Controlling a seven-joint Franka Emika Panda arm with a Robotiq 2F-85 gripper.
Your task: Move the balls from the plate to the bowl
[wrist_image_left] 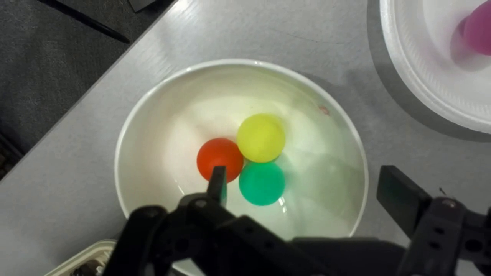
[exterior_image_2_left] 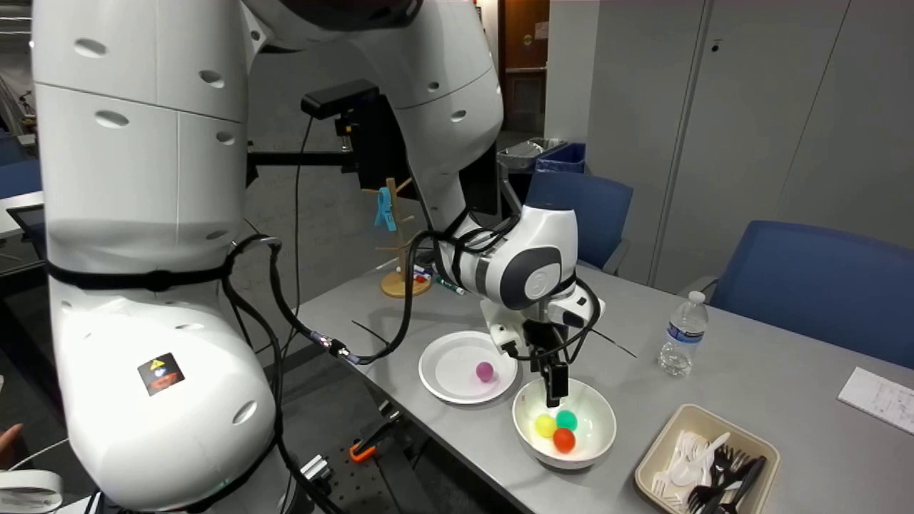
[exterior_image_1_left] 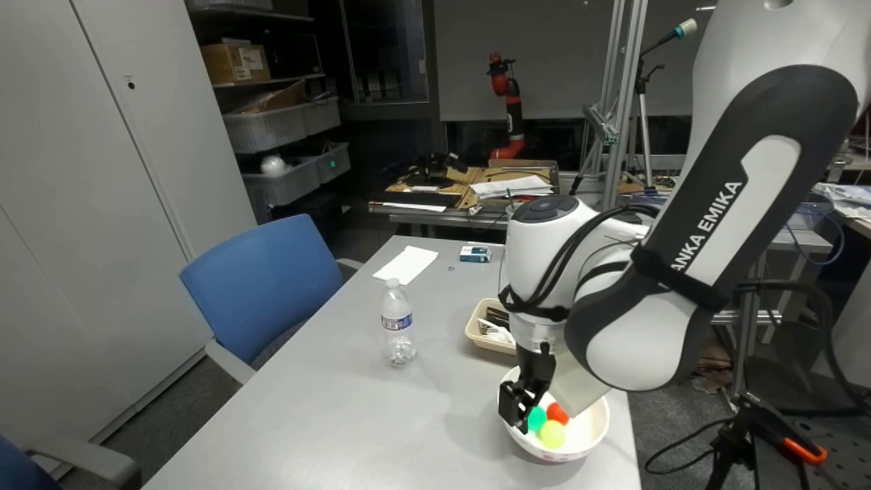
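surface (exterior_image_2_left: 771, 371): grey | bowl (wrist_image_left: 161, 134): below the fingers (wrist_image_left: 402, 199) | plate (exterior_image_2_left: 446, 364): near the fingers | tray (exterior_image_2_left: 663, 446): near the fingers, opposite the plate | bottle (exterior_image_2_left: 683, 335): farther from the fingers | paper (exterior_image_2_left: 882, 398), small box (exterior_image_1_left: 475, 254), wooden stand (exterior_image_2_left: 394, 287), markers (exterior_image_2_left: 450, 286): well apart from the fingers

"Your arm (exterior_image_1_left: 646, 344) wears white shells (exterior_image_2_left: 143, 200) and dark grey panels (exterior_image_1_left: 776, 109); what can be read there?"
"White letters (exterior_image_1_left: 705, 226), ANKA EMIKA; you also have black cables (exterior_image_2_left: 408, 296), black straps (exterior_image_2_left: 136, 279), a black gripper (wrist_image_left: 305, 184) with round screws (wrist_image_left: 200, 203)."
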